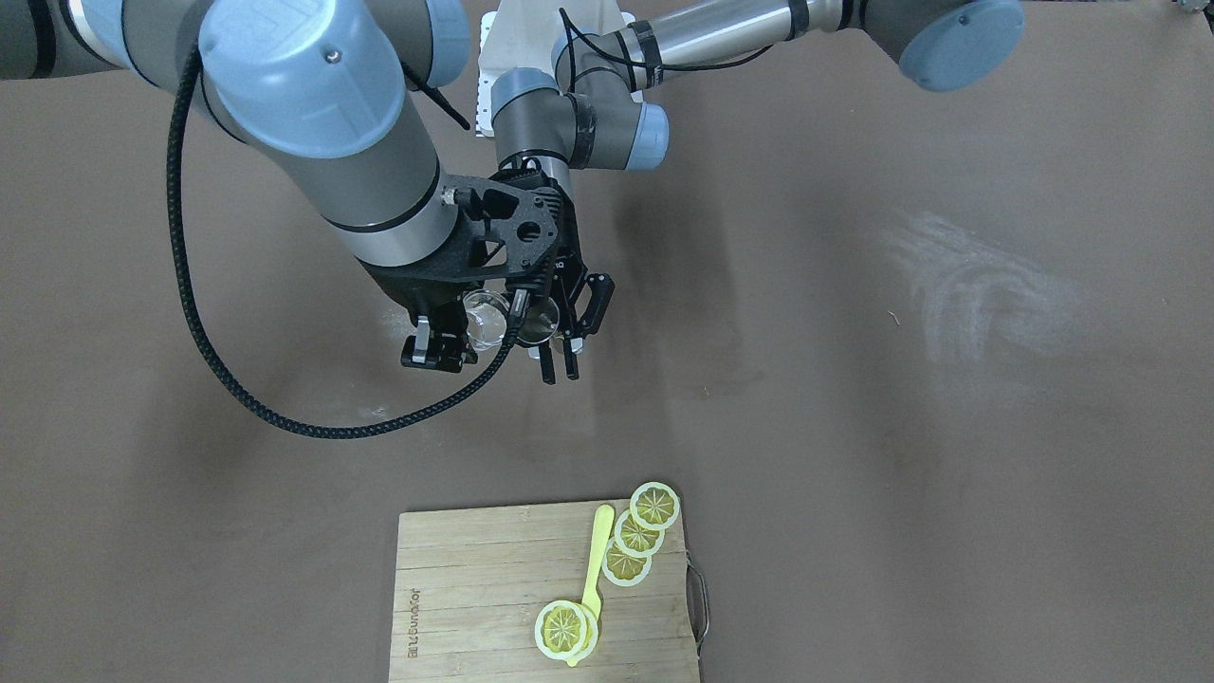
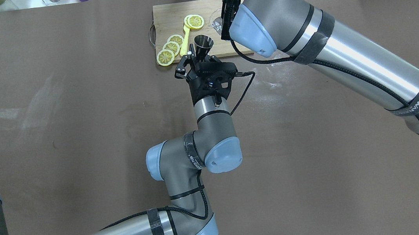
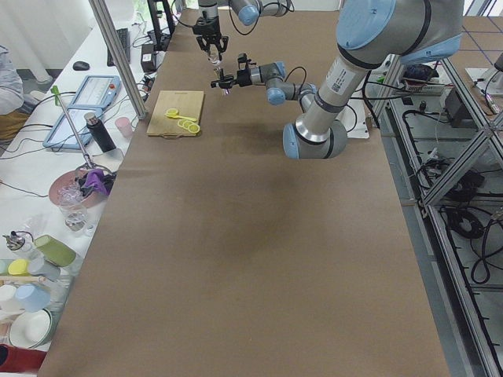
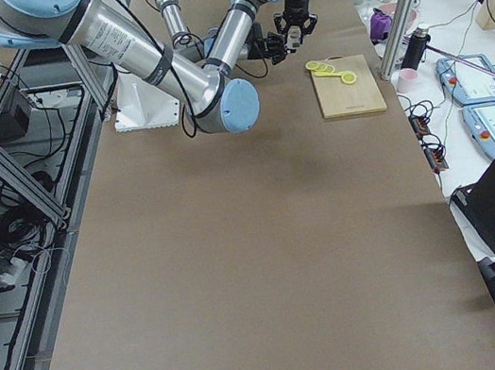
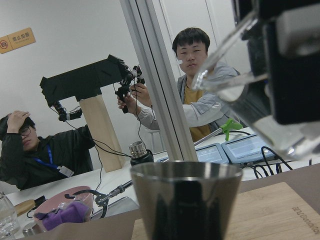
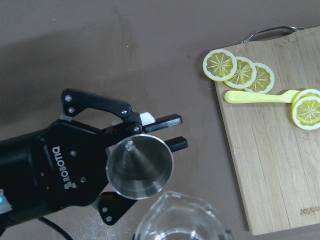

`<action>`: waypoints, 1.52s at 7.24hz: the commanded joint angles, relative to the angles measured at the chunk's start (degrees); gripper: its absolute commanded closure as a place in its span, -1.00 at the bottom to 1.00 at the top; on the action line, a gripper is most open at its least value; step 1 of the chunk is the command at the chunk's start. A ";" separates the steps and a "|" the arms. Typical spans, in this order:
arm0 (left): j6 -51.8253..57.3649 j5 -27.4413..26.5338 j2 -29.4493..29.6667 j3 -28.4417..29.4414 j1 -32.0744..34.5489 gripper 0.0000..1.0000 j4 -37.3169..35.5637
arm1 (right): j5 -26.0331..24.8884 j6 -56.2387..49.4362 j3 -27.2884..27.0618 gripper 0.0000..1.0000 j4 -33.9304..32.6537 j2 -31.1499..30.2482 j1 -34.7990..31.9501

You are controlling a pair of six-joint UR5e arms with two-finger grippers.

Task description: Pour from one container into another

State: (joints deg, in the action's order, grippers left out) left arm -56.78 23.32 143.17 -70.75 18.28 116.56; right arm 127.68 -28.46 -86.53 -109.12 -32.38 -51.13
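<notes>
1. step in hand, as i read it: tip the glass into the jigger. both hang in the air over bare table, on the robot's side of the cutting board, not above it.
2. left gripper is pinched on the jigger under its upper cone, with the mouth up & level. right gripper is clamped on the glass. the l wrist cam shows the glass tilted, higher than the jigger & off to one side.
3. to do it well: get the glass lip over the centre of the jigger mouth before adding tilt, roll the r wrist slowly & keep the l arm steady. the jigger mouth is narrow, so a fast tip prob. spills onto the table.
4. can't tell what's in the glass, if anything (clear wall, no level visible).
5. counts: 1 glass, 1 jigger, 1 board, 1 yellow spoon. lemon slices: 5 by my count, 3 in an overlapping row & 2 overlapped at one end of the spoon.
</notes>
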 commanded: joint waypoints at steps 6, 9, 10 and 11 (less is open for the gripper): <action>0.00 -0.03 0.36 -0.09 0.01 1.00 0.16 | -7.71 -6.96 -0.48 1.00 -13.30 4.60 3.14; 0.00 -0.03 0.36 -0.09 0.01 1.00 0.25 | -8.68 -10.30 -0.22 1.00 -15.86 5.66 3.14; 0.00 -0.03 0.36 -0.09 0.01 1.00 0.42 | -9.20 -10.56 0.22 1.00 -15.86 5.92 3.23; 0.00 -0.03 0.36 0.00 0.01 1.00 0.42 | -9.38 -10.56 0.83 1.00 -15.86 6.27 3.49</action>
State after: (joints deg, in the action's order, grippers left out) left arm -56.78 23.29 143.52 -70.81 18.28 116.92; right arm 118.65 -38.81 -86.35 -124.86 -26.54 -47.84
